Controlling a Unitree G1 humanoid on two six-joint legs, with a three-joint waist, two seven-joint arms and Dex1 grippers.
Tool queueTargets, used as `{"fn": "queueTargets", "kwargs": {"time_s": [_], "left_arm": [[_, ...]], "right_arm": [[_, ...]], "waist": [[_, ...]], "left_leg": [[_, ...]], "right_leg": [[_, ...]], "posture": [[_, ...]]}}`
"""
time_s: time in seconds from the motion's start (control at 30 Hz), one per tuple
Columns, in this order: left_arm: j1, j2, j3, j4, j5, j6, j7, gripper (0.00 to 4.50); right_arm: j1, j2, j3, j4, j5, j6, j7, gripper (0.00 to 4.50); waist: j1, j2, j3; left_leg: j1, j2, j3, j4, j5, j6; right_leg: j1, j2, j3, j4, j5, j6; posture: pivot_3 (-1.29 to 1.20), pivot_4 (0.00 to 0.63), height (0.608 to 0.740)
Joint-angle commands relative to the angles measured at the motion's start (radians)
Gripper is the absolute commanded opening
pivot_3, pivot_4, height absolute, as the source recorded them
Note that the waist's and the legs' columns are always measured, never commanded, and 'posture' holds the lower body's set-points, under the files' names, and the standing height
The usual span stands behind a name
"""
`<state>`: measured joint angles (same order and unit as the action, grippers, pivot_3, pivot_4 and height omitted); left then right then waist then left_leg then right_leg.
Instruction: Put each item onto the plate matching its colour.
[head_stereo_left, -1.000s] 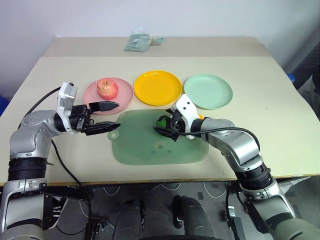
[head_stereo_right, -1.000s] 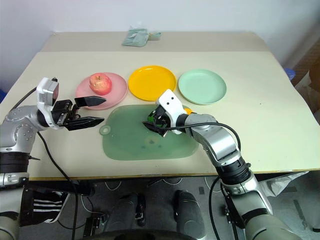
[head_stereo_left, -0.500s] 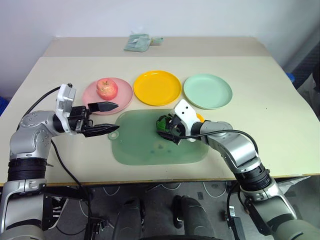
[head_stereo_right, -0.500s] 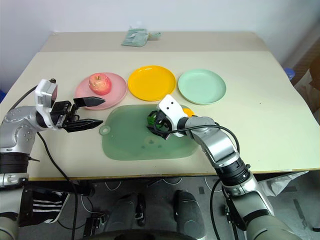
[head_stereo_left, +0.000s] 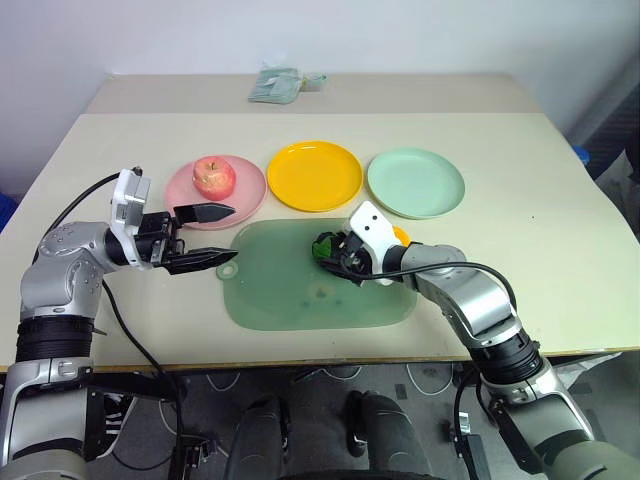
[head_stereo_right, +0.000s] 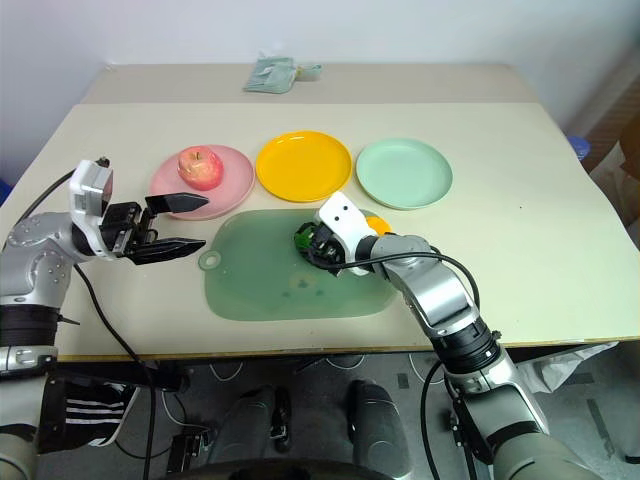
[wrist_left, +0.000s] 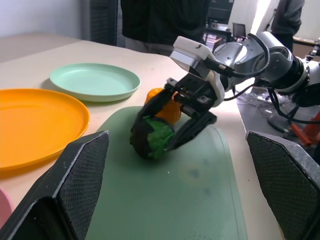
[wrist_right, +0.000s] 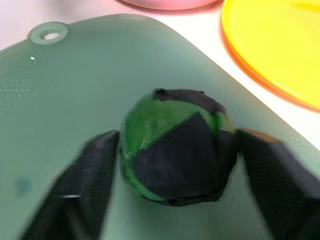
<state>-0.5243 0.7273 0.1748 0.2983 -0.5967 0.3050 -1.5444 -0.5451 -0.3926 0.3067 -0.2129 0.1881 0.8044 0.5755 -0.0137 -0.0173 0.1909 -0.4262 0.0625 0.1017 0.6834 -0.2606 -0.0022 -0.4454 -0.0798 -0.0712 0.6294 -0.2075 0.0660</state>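
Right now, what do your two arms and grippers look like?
Both arms are silver-grey metal with black joints and loose black cables. Each wrist carries a white camera block. The left gripper and the right gripper each have two black, tapering fingers with a textured surface.

**My right pincer has closed on the green ball**

A second ago the 2 fingers of my right gripper (head_stereo_left: 333, 259) stood wide apart around the green-and-black ball (wrist_left: 152, 137) on the green mat (head_stereo_left: 300, 300). Now I have drawn them in, and they press against both sides of the ball.
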Motion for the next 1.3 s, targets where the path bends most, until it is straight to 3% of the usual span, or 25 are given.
{"fn": "queueTargets", "kwargs": {"time_s": [0.03,0.43,0.53,0.83,0.97,1.07,1.2,1.3], "left_arm": [[-0.024,0.008,0.005,-0.005,0.003,-0.015,-0.002,4.5],[-0.031,0.002,0.002,-0.001,0.003,-0.025,0.001,4.5],[-0.032,0.001,0.003,0.0,0.003,-0.027,0.002,4.5],[-0.038,-0.001,0.005,-0.002,-0.003,-0.02,0.006,4.5],[-0.044,-0.009,0.008,0.003,0.0,-0.029,0.016,4.5],[-0.051,-0.017,0.007,0.008,0.002,-0.033,0.022,4.5],[-0.07,-0.031,0.012,0.022,0.001,-0.031,0.045,4.5],[-0.111,-0.085,0.02,0.064,0.04,-0.133,0.118,4.5]], "right_arm": [[-0.001,-0.009,-0.01,-0.023,-0.014,-0.018,0.001,3.67],[0.001,-0.004,-0.017,-0.031,-0.008,-0.009,0.017,3.67],[0.002,-0.004,-0.016,-0.034,-0.012,-0.007,0.015,2.83],[-0.01,0.005,-0.037,-0.049,0.004,0.0,0.013,2.83],[-0.048,0.036,-0.109,-0.073,0.059,0.033,0.004,2.83],[-0.109,0.071,-0.206,-0.039,0.087,0.035,-0.045,2.83],[-0.16,0.038,-0.234,0.036,0.04,-0.019,-0.077,2.83],[-0.192,0.019,-0.27,0.163,-0.006,-0.112,-0.122,2.83]], "waist": [[0.0,0.0,0.0],[0.0,0.0,0.0],[0.0,0.0,0.0],[0.0,0.0,0.0],[0.0,0.0,0.0],[0.0,0.0,0.0],[0.002,0.0,0.0],[0.004,0.0,0.0]], "left_leg": [[0.0,0.0,0.0,0.0,0.0,0.0],[0.0,0.0,0.0,0.0,0.0,0.0],[0.0,0.0,0.0,0.0,0.0,0.0],[0.0,0.0,0.0,0.0,0.0,0.0],[0.0,0.0,0.0,0.0,0.0,0.0],[0.0,0.0,0.0,0.0,0.0,0.0],[0.0,0.0,0.0,0.0,0.0,0.0],[0.0,-0.001,0.0,0.0,0.0,0.0]], "right_leg": [[0.0,0.0,0.0,0.0,0.0,0.0],[0.0,0.0,0.0,0.0,0.0,0.0],[0.0,0.0,0.0,0.0,0.0,0.0],[0.0,0.0,0.0,0.0,0.0,0.0],[0.0,0.0,0.0,0.0,0.0,0.0],[0.0,0.0,0.0,0.0,0.0,0.0],[0.0,0.0,0.0,0.0,0.001,0.002],[0.0,0.0,0.0,-0.001,0.001,0.001]], "posture": [[0.0,0.15,0.74],[0.0,0.15,0.74],[0.0,0.15,0.74],[0.0,0.15,0.74],[0.0,0.15,0.74],[0.0,0.15,0.74],[0.0,0.15,0.74],[0.0,0.15,0.74]]}}
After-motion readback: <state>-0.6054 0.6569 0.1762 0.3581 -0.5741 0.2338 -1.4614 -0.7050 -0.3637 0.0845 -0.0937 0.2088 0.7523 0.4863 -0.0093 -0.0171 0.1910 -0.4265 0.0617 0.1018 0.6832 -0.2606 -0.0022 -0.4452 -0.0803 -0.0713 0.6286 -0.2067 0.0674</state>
